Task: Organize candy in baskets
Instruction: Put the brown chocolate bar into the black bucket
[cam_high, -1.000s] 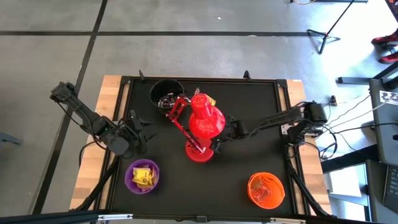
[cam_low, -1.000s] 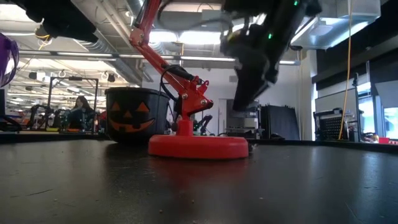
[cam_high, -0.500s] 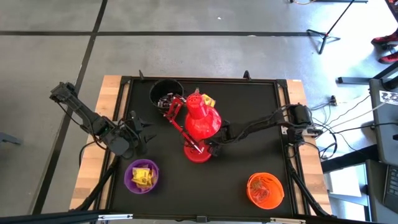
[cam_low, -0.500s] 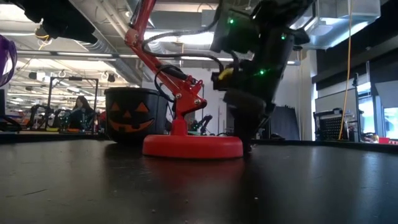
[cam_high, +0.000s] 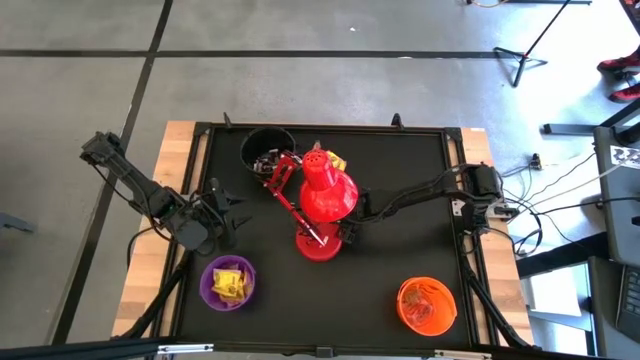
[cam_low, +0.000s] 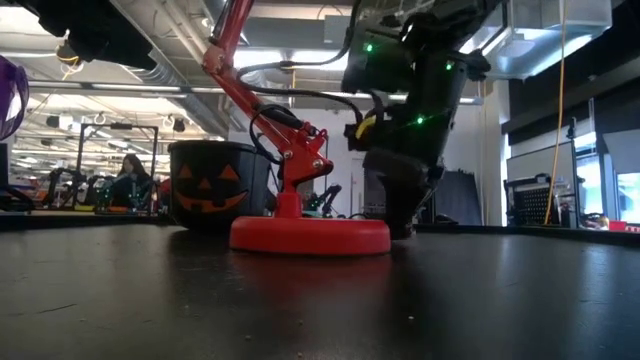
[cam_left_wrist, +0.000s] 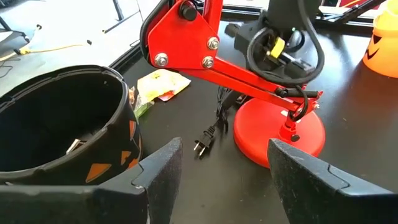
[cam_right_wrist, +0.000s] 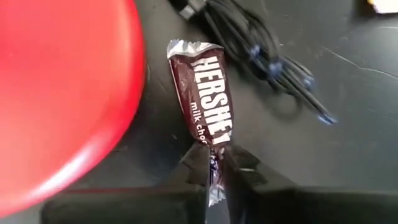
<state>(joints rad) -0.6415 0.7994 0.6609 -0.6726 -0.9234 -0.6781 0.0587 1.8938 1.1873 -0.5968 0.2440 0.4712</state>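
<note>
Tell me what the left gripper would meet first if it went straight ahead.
Probably the lamp: its red base and arm lie ahead of the open left gripper, with the plug lying on the table between. Depth is unclear.

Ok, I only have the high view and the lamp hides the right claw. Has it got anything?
Observer: Yes, the right claw is shut on one end of a brown Hershey's bar beside the lamp base.
Operator: Anything tangled with it?
Observer: No, the lamp's black cable lies close by the bar, not across it.
Operator: And the other arm?
Observer: The left claw is open and empty, by the black bucket.
</note>
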